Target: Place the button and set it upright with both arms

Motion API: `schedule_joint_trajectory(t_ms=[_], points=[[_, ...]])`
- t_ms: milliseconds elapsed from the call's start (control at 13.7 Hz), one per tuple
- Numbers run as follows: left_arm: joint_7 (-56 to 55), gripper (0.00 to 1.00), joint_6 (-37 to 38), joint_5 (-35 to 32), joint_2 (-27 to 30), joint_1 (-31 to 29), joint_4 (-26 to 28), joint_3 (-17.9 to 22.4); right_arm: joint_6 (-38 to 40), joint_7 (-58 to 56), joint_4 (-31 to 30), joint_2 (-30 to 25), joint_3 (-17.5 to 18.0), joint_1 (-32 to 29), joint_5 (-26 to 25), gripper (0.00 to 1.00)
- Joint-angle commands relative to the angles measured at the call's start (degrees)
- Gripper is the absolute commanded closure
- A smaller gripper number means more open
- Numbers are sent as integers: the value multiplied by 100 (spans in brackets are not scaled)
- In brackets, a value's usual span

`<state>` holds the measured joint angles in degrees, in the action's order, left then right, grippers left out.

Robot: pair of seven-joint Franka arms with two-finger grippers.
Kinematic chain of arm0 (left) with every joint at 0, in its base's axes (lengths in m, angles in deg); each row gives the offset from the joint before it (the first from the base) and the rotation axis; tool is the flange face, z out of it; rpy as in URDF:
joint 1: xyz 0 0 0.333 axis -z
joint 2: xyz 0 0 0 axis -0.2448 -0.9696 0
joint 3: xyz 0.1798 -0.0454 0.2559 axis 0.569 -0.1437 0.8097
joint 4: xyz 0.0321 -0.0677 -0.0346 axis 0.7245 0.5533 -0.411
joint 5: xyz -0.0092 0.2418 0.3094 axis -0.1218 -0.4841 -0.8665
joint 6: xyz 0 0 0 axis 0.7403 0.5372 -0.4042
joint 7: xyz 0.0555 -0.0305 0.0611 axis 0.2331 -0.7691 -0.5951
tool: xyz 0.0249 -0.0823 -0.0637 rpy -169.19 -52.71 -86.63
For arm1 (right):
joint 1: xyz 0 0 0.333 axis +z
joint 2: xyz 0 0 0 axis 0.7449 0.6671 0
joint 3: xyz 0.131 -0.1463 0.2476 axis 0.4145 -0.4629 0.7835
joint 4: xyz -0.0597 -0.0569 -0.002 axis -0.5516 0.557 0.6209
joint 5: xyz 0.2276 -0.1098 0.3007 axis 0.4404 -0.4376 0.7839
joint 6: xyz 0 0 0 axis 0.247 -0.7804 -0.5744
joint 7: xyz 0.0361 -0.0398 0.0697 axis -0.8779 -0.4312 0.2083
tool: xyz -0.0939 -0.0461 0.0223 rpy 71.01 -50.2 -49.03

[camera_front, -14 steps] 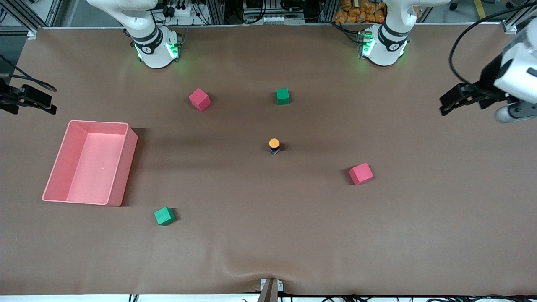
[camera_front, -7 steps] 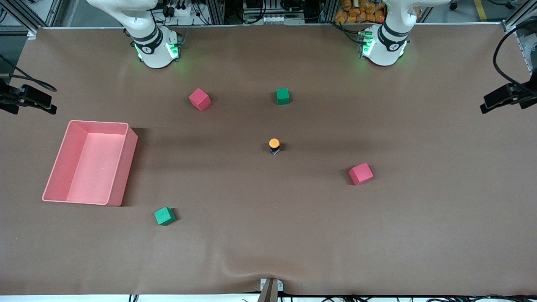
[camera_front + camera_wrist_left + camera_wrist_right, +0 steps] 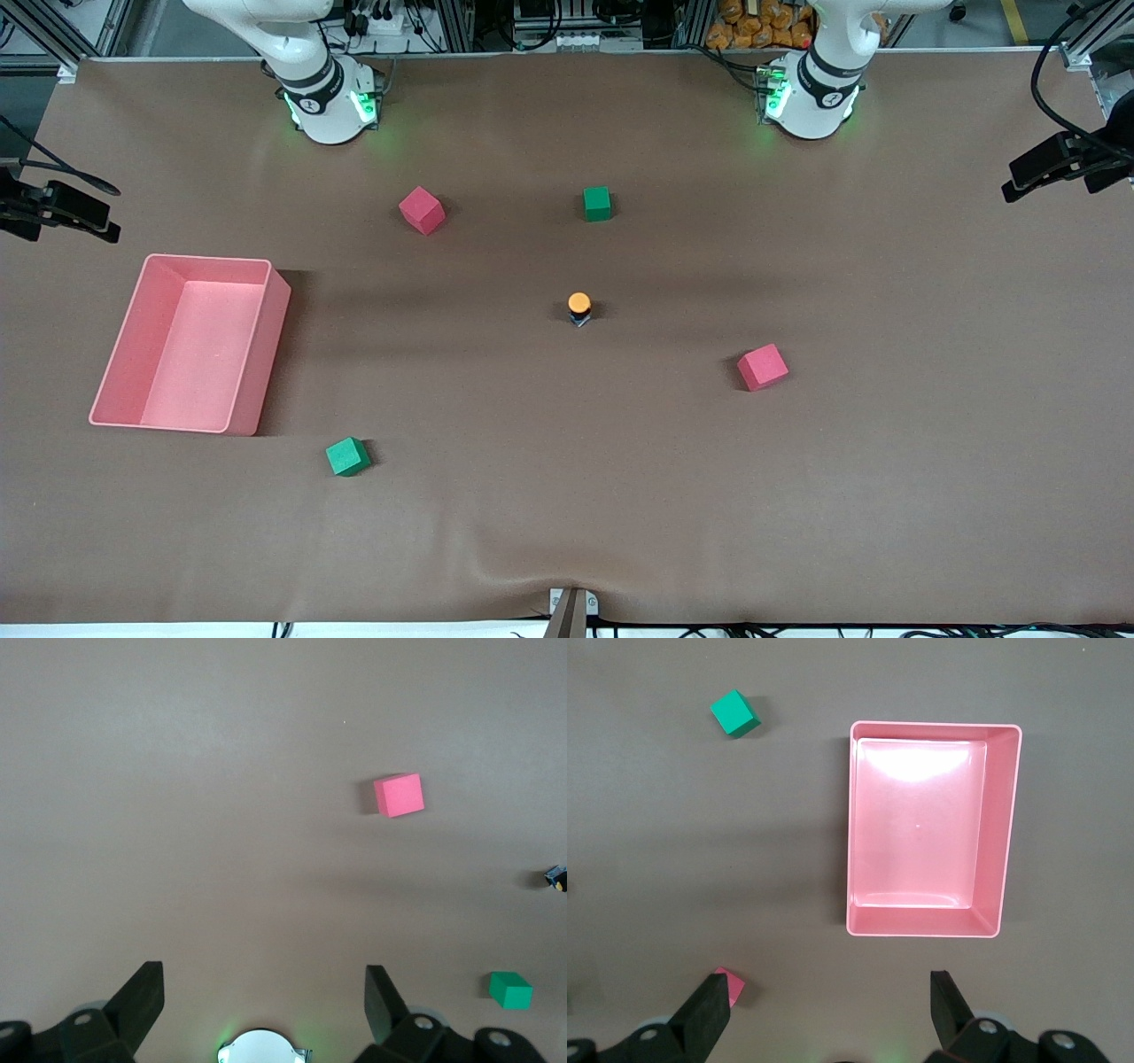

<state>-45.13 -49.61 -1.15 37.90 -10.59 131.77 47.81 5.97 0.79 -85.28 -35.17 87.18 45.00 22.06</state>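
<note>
Pulled back over the last second, the left gripper (image 3: pixel 1012 186), from well inside the frame to its very edge at the left arm's end, upper part; jaws wide apart and empty, as also seen in the left wrist view (image 3: pixel 264 992). No change at the right gripper (image 3: pixel 104 227), parked at the frame's edge at the right arm's end, upper part, over the bench (image 3: pixel 567 496) above the pink bin (image 3: pixel 264 354); jaws likewise apart, holding nothing. Standing free in the middle of the frame, the button (image 3: pixel 579 307): orange cap up, black body below, touched by neither arm, well apart from the pink-red cube (image 3: pixel 762 367) lower down toward the left arm's end and from the green cube (image 3: pixel 597 203) higher up. Judged from that: placing and uprighting apparently done, step in hand a retreat to rest. Next, likely nothing more than staying clear of the button so as not to topple it.
</note>
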Motion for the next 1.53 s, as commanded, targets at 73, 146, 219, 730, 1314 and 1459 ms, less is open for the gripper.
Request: schedule_joint_trajectory(t_ms=[73, 146, 219, 730, 1314, 1459], points=[[153, 0, -157, 174, -20, -85, 133, 25, 13, 95, 50, 18, 48, -62, 67, 0], [153, 0, -175, 182, -55, -103, 133, 16, 13, 95, 50, 27, 48, -62, 67, 0], [153, 0, -175, 208, -73, -103, 133, 16, 13, 95, 50, 27, 48, -62, 67, 0], [-40, 0, -483, 261, -109, -112, 237, -54, 21, 95, 50, 53, 48, -53, 67, 0], [460, 0, -518, 218, -152, -129, 221, -72, 13, 87, 94, 44, 56, -18, 49, 0], [356, 0, -518, 218, -152, -129, 221, -72, 13, 95, 103, 44, 56, -18, 58, 0]])
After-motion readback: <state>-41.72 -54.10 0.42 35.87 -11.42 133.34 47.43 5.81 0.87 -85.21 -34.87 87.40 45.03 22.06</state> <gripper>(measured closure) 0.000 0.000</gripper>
